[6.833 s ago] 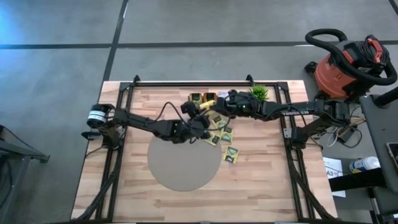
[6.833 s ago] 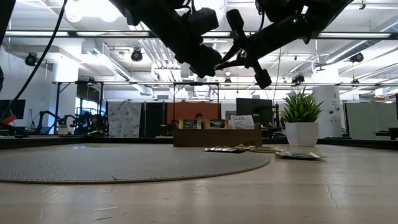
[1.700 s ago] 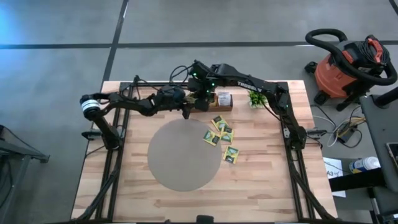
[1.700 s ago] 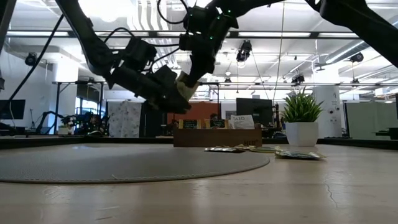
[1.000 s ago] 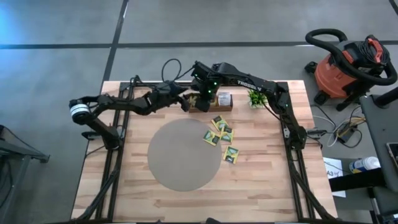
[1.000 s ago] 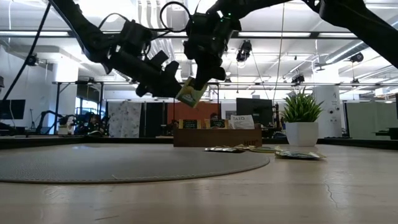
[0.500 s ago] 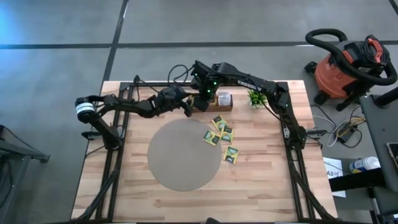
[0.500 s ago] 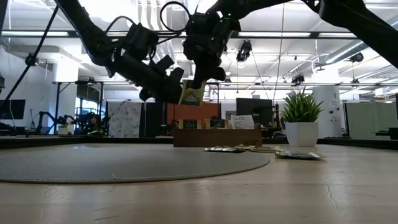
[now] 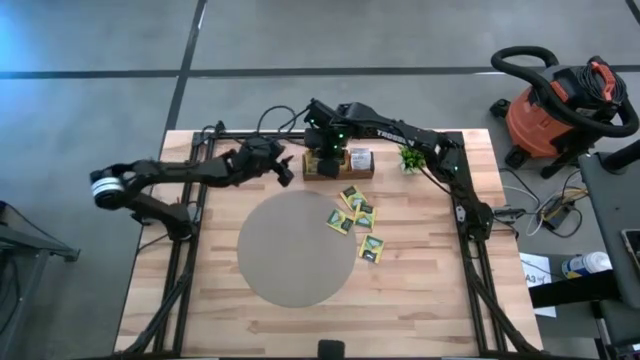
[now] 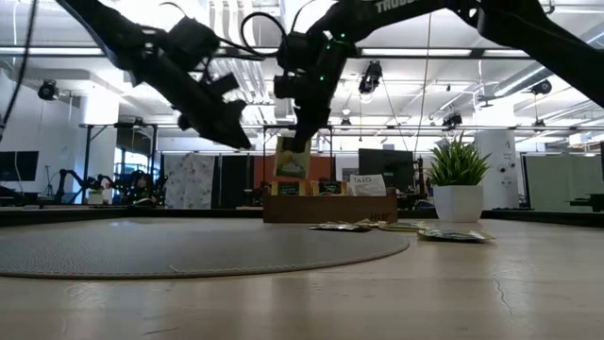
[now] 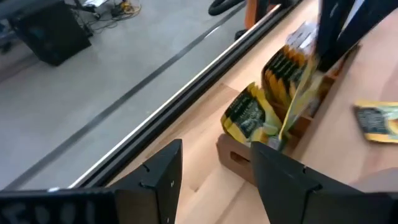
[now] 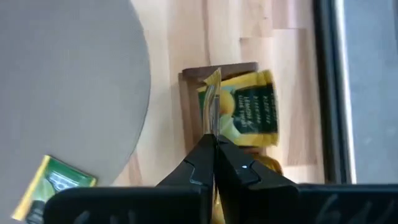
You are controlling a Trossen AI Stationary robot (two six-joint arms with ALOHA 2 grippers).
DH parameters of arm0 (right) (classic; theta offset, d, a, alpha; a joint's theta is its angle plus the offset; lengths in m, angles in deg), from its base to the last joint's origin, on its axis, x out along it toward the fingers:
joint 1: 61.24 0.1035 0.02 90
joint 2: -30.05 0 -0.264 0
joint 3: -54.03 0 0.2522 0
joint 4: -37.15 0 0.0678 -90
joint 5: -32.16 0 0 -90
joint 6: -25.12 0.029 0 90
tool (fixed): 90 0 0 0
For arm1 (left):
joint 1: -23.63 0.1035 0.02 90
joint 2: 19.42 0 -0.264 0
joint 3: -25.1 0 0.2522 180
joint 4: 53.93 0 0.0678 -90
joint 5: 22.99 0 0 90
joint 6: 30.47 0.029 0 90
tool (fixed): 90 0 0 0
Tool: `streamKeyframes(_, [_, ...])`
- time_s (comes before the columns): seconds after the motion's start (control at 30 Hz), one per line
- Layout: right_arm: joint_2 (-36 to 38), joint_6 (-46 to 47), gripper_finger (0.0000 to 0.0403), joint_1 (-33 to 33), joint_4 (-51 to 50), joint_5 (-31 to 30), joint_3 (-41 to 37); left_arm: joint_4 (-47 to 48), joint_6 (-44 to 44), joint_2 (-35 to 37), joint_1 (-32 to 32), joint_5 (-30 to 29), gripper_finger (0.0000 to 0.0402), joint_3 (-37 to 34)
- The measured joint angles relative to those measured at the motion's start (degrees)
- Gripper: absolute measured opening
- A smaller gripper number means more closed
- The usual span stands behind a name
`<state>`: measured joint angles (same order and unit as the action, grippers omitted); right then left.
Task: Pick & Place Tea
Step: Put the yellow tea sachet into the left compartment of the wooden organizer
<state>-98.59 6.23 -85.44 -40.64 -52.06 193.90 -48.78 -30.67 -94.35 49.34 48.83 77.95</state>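
Your right pincer (image 12: 211,142) is closed on the edge of a flat yellow paper tea sachet (image 12: 214,102) and holds it in the air just above the brown wooden tray (image 9: 340,163) at the far side of the table (image 9: 230,310). In the low view this sachet (image 10: 293,158) hangs down from the pincer, over the tray's end compartment. In that compartment another yellow sachet with a dark label (image 12: 249,112) already stands, a little tilted.

Your left pincer (image 11: 211,171) is open and holds nothing. It hovers beside the tray, above the bare wood, and it does not touch anything.

A few more green and yellow sachets (image 9: 356,215) lie loose on the table, next to the round grey mat (image 9: 290,250). A small green potted plant (image 9: 410,155) stands near the tray.
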Motion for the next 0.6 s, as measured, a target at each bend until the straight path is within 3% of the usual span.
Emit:
streamKeyframes(0.3, [-3.39, -5.43, 0.0008, 0.23, 1.51, -1.78, 0.00, 0.75, -5.56, 13.04, 0.17, 0.43, 0.0183, -7.36])
streamKeyframes(0.6, [-5.24, -7.07, 0.0008, 0.40, 4.25, -1.90, 0.00, 0.81, -6.01, 19.00, 0.17, 0.27, 0.0183, -11.46])
